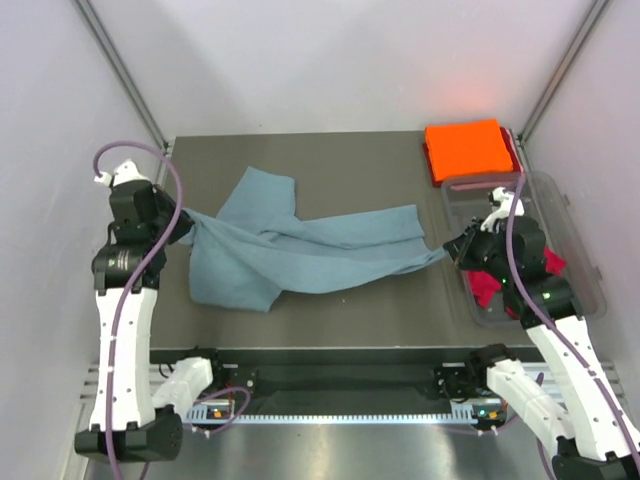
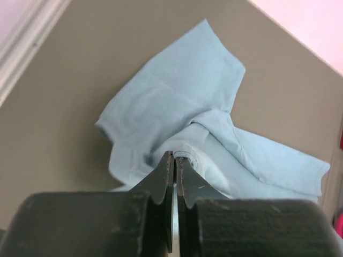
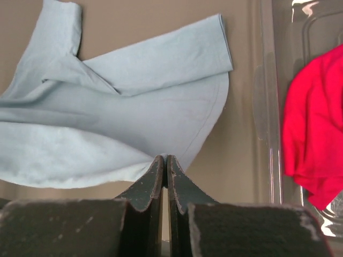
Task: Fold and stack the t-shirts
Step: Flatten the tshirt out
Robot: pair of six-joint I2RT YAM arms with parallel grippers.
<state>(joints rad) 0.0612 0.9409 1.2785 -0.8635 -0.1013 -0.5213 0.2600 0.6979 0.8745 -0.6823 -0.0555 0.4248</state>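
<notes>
Left gripper (image 1: 185, 222): jaws pressed together on a bunched fold of the grey-blue shirt (image 1: 300, 245). In the left wrist view the cloth gathers right at the fingertips.
Right gripper (image 1: 452, 247): jaws pressed together on the curved hem of the same shirt, just beside the tub's left wall.
Grey-blue shirt: it is drawn out between the two grippers across the middle of the table. Its left and right ends rise to the jaws and the middle lies wrinkled on the surface. One sleeve points toward the far left and a flap lies toward the near edge.
Tub (image 1: 580, 230): clear plastic, at the right side of the table, partly hidden by the right arm.
Tub contents: a red shirt (image 1: 487, 288), crumpled and unfolded, in the near part of the tub.
Orange shirt (image 1: 465, 147): folded into a flat square at the far right corner of the table, just beyond the tub. A thin red edge shows under it, and I cannot tell what that is.
Table (image 1: 350, 310): dark matte grey-brown top, with both arm bases on a metal rail along the near edge.
Room: pale walls (image 1: 300, 60) close in the left, right and far sides.
</notes>
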